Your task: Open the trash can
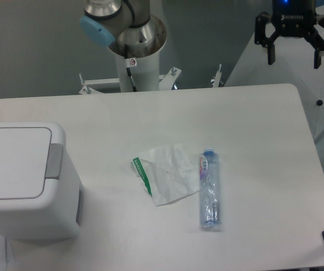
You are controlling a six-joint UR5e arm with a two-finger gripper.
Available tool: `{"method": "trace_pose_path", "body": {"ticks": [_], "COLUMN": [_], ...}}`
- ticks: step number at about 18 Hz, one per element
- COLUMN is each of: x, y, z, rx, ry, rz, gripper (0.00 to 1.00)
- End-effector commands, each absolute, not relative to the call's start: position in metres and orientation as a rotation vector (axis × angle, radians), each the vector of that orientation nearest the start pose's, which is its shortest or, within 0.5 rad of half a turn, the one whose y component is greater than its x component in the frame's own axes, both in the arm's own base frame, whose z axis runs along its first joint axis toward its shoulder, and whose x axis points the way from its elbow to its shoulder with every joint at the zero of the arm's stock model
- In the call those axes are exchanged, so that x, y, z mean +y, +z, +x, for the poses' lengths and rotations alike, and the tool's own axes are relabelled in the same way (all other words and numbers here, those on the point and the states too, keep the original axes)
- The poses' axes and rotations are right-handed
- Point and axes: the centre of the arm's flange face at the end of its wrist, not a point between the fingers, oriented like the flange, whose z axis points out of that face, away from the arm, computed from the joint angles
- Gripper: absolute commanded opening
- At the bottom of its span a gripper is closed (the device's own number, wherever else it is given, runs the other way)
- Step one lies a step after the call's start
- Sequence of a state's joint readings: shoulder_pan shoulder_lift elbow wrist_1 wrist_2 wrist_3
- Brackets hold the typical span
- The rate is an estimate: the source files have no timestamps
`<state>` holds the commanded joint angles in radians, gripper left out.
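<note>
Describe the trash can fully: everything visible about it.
The trash can is a large white boxy bin, plastic by its look, with rounded corners. Its flat rectangular lid lies shut, and a grey push-button strip runs along the lid's right edge. It stands upright at the table's left edge, partly cut off by the frame. Nothing touches it; the pincer hangs far right.

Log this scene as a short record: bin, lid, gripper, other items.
bin: white trash can at the table's left edge
lid: flat, closed; grey button strip on its right side
gripper: gripper open, empty, raised at the far right corner, far from the bin
other items: crumpled wrapper and clear bottle lying side by side mid-table
table: white table
</note>
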<state>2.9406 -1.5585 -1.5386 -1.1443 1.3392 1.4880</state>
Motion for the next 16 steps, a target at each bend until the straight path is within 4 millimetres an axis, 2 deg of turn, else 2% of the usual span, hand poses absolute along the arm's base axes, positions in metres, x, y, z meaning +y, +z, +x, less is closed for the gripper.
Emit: {"method": "trace_pose_path", "body": {"ticks": [4, 9, 14, 16], "x": [0.258, 0.271, 0.301, 0.317], "y": [0.565, 0.571, 0.575, 0.577], "z": [-0.475, -0.468, -0.448, -0.436], "rx": [0.175, -0.170, -0.294, -0.403], "ry": [0.598, 0.490, 0.413, 0.365], "rz": [-2.767, -2.662, -2.606, -2.576], "gripper": [1.00, 1.00, 1.00, 1.00]}}
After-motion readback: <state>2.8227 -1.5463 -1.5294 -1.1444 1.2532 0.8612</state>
